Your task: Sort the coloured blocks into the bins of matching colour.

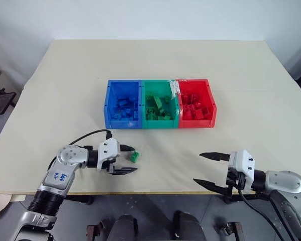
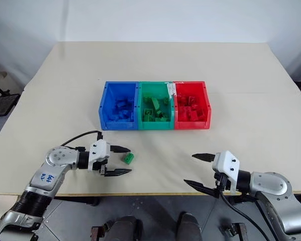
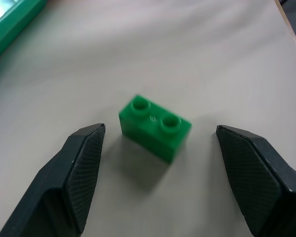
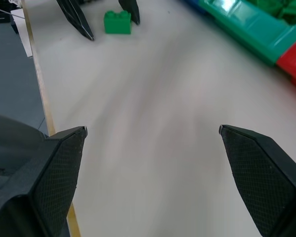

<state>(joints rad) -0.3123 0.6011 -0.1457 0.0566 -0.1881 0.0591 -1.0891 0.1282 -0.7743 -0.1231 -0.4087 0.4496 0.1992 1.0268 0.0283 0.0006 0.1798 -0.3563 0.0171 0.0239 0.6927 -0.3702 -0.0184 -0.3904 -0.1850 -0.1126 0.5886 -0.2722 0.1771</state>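
Jaws apart around 1 green block [image 3: 154, 127]

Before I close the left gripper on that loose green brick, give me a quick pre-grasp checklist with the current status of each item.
1. Left gripper open: ok, both fingers are spread apart.
2. Green brick between the fingers: ok in the left wrist view, though it sits slightly ahead of the tips.
3. Brick free on the table, touching neither finger: ok.
4. Brick resting studs up, not tipped: ok.
5. Right gripper open and off to the side near the table's front edge: ok, holding nothing.
6. Green bin has room: ok, several green bricks inside but not full.
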